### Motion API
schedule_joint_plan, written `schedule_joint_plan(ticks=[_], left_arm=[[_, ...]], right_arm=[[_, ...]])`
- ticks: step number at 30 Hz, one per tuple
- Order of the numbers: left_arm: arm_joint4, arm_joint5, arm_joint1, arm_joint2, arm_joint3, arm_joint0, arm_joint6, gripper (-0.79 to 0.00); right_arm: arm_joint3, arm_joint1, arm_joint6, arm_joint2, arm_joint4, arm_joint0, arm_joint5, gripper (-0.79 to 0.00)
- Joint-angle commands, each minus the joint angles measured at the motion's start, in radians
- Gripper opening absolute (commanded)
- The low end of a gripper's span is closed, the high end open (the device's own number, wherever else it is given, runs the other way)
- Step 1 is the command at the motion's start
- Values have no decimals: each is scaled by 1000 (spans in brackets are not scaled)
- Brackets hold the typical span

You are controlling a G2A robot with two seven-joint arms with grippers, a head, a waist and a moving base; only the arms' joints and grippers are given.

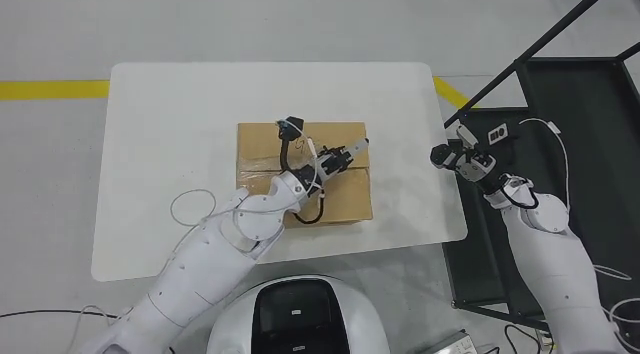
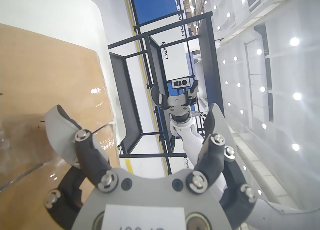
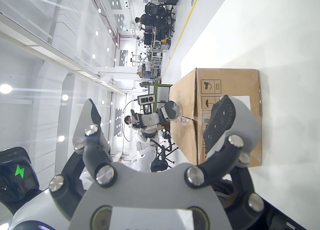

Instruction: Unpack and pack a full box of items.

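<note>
While the white worktop [image 1: 160,154] carries it near the middle, a brown cardboard box [image 1: 262,154] sits closed, with clear tape glinting along its top seam. The left tool [image 1: 345,157] is over the box's right end, fingers spread wide, empty. The right tool [image 1: 447,157] hangs at the worktop's right edge, likewise wide and empty.

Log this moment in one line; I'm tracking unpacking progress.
cardboard box: closed, taped, on white table | left gripper: open, over box top | right gripper: open, empty, at table edge
</note>
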Motion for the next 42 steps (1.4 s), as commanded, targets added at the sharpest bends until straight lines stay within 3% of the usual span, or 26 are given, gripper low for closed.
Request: schedule_joint_plan(ticks=[1, 15, 24, 32, 42], left_arm=[[9, -12, -1, -2, -11, 8, -6, 0], [102, -98, 1, -33, -64, 84, -16, 0], [132, -231, 13, -88, -115, 157, -5, 0], [170, -279, 17, -114, -159, 187, -18, 0], [197, -219, 8, -129, -122, 172, -19, 0]], right_arm=[[-4, -1, -4, -3, -7, 2, 2, 0], [-18, -5, -13, -12, -32, 8, 15, 0], [-24, -10, -12, -40, -65, 34, 32, 0], [-16, -12, -12, -44, -70, 40, 26, 0], [-10, -15, -12, -47, -69, 40, 29, 0]])
